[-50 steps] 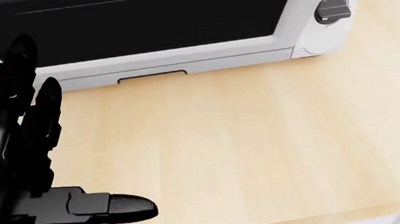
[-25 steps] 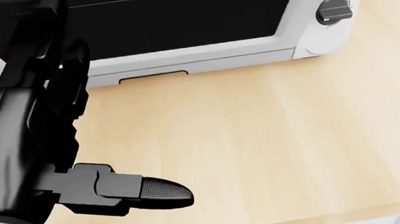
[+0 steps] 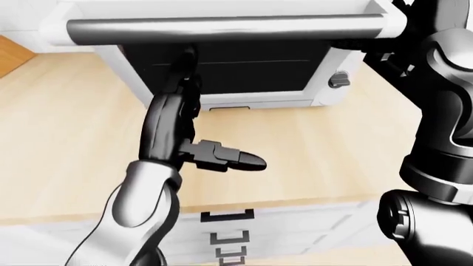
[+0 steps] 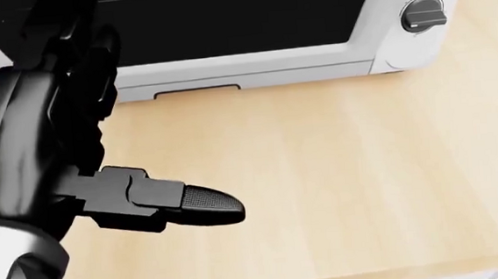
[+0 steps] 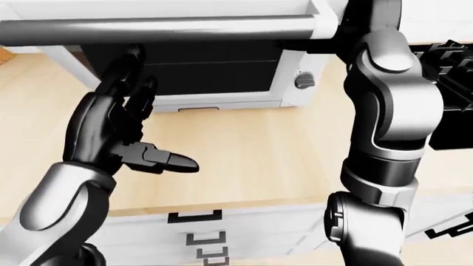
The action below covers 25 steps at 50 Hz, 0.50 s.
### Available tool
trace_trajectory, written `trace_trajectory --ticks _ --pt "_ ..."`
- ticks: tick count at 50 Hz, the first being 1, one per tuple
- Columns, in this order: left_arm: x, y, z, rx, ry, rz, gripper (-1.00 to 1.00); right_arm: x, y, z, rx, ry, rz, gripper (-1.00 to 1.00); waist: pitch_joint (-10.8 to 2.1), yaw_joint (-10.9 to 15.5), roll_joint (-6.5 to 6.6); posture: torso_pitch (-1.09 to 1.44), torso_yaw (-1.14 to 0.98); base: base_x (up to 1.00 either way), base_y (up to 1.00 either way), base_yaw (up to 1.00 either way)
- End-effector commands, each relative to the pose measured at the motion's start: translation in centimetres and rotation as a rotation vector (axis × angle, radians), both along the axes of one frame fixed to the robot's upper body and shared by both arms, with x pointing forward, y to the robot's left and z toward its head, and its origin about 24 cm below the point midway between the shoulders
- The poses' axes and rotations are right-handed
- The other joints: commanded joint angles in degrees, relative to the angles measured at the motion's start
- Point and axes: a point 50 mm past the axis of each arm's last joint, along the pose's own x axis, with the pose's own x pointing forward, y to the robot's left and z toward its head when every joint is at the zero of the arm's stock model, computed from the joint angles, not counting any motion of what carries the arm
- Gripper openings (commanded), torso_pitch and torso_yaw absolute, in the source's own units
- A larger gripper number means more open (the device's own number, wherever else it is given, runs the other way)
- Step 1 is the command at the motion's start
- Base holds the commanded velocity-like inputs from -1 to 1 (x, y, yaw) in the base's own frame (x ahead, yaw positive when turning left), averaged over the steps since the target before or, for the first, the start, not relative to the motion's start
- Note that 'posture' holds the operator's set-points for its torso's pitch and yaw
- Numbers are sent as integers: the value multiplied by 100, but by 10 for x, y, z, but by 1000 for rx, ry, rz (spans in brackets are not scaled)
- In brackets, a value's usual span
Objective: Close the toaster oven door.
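- The toaster oven (image 4: 250,27) sits at the far side of a pale wooden counter (image 4: 339,173), its door handle (image 3: 222,30) raised.
- Left hand (image 5: 122,130): fingers spread, released, beneath the handle.
- Right hand: cannot tell.
- White drawers (image 3: 244,233) line the counter's near edge.

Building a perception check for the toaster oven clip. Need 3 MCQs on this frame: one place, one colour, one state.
1. In the head view, where is the control knob?
A. top right
B. bottom left
C. centre

2. What colour is the countertop?
A. black
B. light wood
C. red

3. How is the left hand?
A. shut on the door handle
B. fingers open, holding nothing
C. out of view

Key: 1 A, the control knob sits at the toaster oven's right end; 2 B, the countertop is pale wood; 3 B, the left hand has its fingers spread under the door handle.
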Motion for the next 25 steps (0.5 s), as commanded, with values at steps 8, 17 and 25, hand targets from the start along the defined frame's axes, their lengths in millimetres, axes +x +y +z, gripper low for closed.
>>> trace_trajectory --ticks 8,17,25 --pt "-1 5 21 -20 -124 23 100 -12 15 28 -33 -151 96 100 -185 29 -74 0 0 0 0 0" --pt "9 8 25 -18 -130 38 100 -12 14 26 -44 -138 76 100 -185 26 -88 0 0 0 0 0" --pt "12 6 27 -18 -137 34 100 -9 9 16 -50 -100 26 100 -192 21 -107 0 0 0 0 0"
